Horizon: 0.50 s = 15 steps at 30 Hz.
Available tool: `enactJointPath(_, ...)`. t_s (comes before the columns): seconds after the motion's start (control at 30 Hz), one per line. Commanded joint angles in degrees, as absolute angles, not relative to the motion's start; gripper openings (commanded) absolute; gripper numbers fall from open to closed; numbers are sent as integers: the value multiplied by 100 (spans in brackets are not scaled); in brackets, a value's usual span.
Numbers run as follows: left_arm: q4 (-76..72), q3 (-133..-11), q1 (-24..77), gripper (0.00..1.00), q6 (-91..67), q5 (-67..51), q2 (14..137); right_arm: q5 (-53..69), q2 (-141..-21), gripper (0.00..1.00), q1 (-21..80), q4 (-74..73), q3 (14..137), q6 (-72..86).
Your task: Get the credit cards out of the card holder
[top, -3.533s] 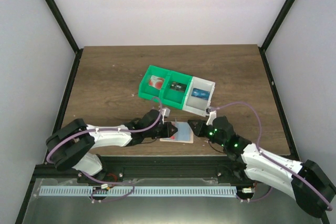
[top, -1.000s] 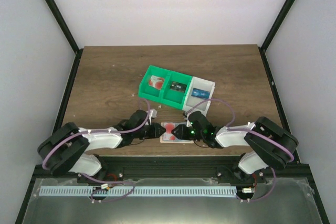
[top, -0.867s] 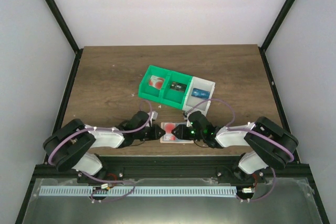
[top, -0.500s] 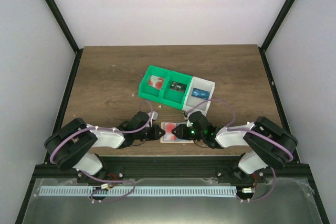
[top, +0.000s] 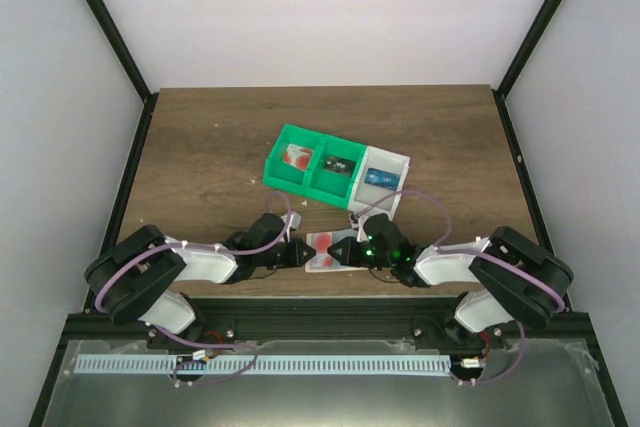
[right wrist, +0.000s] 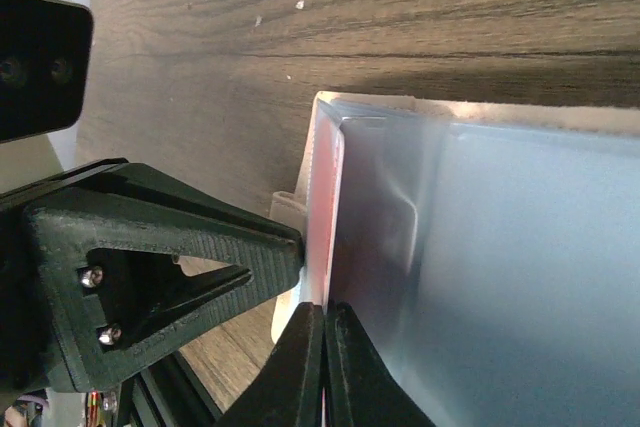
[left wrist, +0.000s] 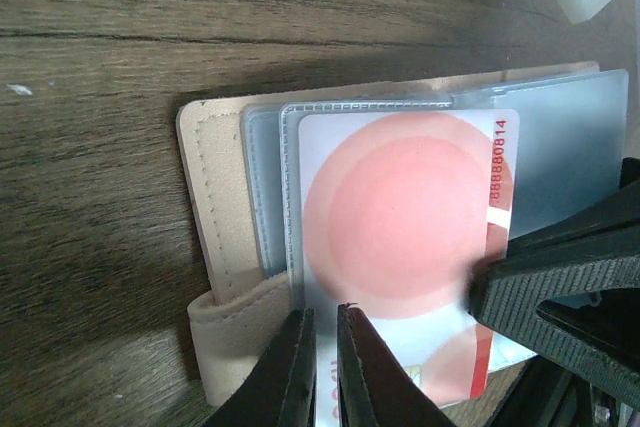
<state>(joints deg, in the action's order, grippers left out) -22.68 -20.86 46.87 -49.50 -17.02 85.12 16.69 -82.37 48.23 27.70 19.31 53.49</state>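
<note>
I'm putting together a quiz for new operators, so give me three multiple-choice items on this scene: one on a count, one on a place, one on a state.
1. How many green bins stand on the table?
A) two B) three C) four

2. Where does the card holder lie?
A) inside a green bin B) at the table's far edge C) on the table, on the near side of the bins

3. What state is the card holder in?
A) folded shut B) open, with a card showing C) open and empty

Answers:
1 A: two green bins stand in a row with one white bin.
2 C: it rests on the wood, nearer the arms than the bins.
3 B: the left wrist view shows its clear sleeves exposed and a red-circled card in them.
</note>
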Motion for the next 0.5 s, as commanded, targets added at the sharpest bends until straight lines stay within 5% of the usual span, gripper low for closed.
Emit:
enactJointPath(0.0,-2087,-2001,4704,11,-4898,-1565,8681,1548,-8072,0,4860,2864,1833,5302)
enactJointPath(0.47,-1995,-1935,4705,11,-4934,-1387,8787,1443,-7776,0,4784,2717,1606,5247)
